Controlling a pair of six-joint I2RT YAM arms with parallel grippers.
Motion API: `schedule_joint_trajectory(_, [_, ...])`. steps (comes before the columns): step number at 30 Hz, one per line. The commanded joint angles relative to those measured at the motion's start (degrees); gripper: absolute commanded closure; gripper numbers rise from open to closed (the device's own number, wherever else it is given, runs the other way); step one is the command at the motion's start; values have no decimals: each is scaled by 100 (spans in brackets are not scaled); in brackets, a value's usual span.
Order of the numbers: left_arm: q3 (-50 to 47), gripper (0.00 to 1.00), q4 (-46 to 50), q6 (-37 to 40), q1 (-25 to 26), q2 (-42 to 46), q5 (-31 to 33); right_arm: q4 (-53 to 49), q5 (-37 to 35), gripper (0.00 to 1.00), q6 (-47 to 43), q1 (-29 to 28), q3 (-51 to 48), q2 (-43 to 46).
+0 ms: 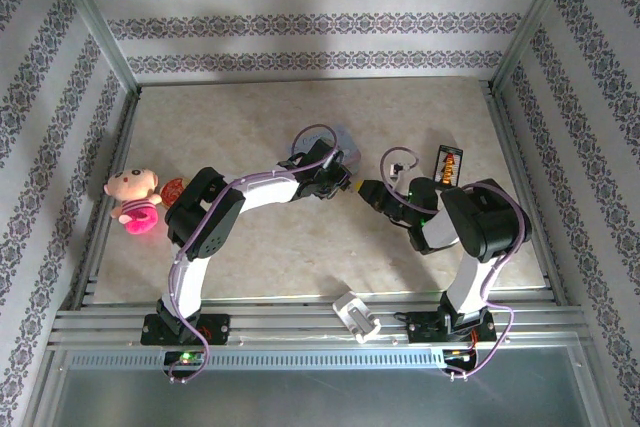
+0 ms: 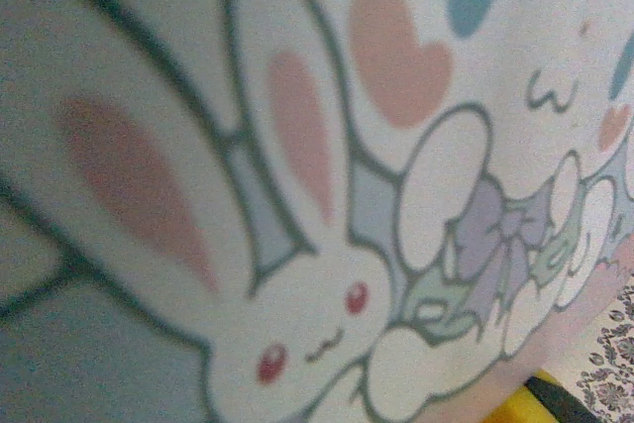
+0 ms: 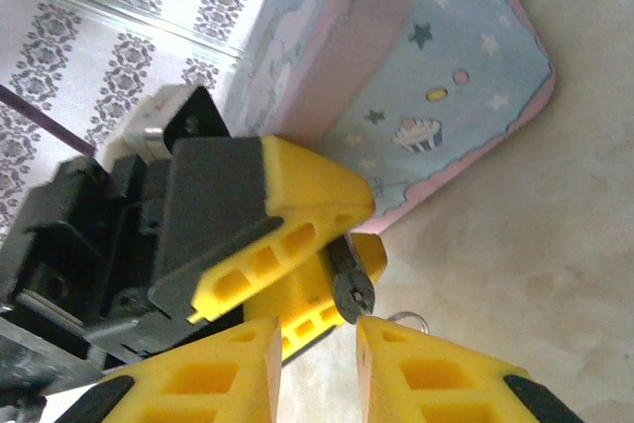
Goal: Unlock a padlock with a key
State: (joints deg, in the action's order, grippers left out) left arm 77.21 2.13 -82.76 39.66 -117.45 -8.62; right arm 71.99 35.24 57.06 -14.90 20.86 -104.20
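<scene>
Both arms reach inward, left gripper point(image 1: 340, 175) and right gripper point(image 1: 370, 190) tip to tip. Left jaws pinch padlock point(image 3: 349, 279), just ahead of right jaws, which stand narrowly parted. Tin point(image 3: 466, 56) sits behind left jaws on beige table point(image 1: 250, 117); patterned walls point(image 1: 300, 22).

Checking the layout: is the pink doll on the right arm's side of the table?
No, the pink doll lies by the table's left edge.
</scene>
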Motion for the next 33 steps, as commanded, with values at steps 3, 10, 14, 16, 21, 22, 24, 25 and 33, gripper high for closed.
schedule_joint_trajectory(3, [7, 100, 1, -196, 9, 47, -482, 130, -18, 74, -130, -116, 101, -272])
schedule_joint_trajectory(10, [0, 100, -28, -214, 16, 16, -528, 255, 0, 78, -76, -190, 186, -403])
schedule_joint_trajectory(14, [5, 100, -43, -204, 24, 15, -552, 263, 4, 79, -59, -207, 246, -451])
schedule_joint_trajectory(16, [6, 100, -50, -213, 24, 12, -562, 271, 26, 82, -36, -220, 306, -493])
schedule_joint_trajectory(21, [14, 100, -64, -198, 51, 29, -614, 440, 35, 88, 84, -242, 404, -633])
schedule_joint_trajectory(22, [13, 100, -72, -197, 59, 29, -639, 477, 36, 89, 126, -242, 428, -657])
schedule_joint_trajectory(24, [6, 100, -94, -197, 75, 20, -707, 558, 57, 89, 183, -236, 482, -704])
schedule_joint_trajectory(25, [5, 100, -88, -190, 85, 20, -736, 600, 77, 90, 226, -234, 523, -728])
schedule_joint_trajectory(33, [-20, 100, -56, -102, 147, 35, -974, 738, 231, 98, 617, -225, 820, -712])
